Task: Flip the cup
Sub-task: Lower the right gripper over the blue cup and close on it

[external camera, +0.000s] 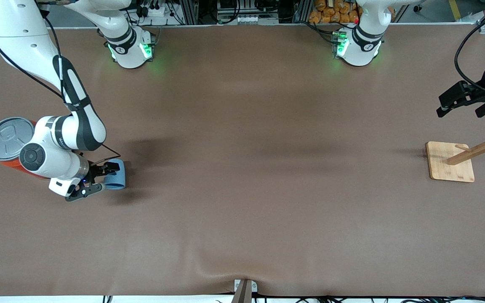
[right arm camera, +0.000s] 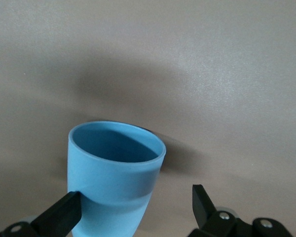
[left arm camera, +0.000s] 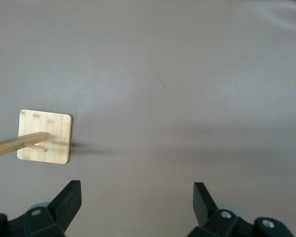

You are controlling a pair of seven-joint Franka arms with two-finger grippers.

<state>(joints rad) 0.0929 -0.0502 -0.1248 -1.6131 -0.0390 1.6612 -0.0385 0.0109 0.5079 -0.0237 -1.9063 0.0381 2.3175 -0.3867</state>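
Where the right arm hides most of the orange can (external camera: 4, 162), the right hand (external camera: 99, 180) straddles the cup (external camera: 115, 179) at the surface's (external camera: 242, 189) nine o'clock. Left wrist view: left hand (left arm camera: 137, 202) wide, wooden rack (left arm camera: 43, 141) cropped. Right wrist view: cup base cut off; one finger (right arm camera: 64, 212) touches, the other stands clear.

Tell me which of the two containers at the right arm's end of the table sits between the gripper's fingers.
The small light-blue cup, between the right gripper's open fingers. The much larger orange can with the grey lid stands apart, partly hidden by the arm.
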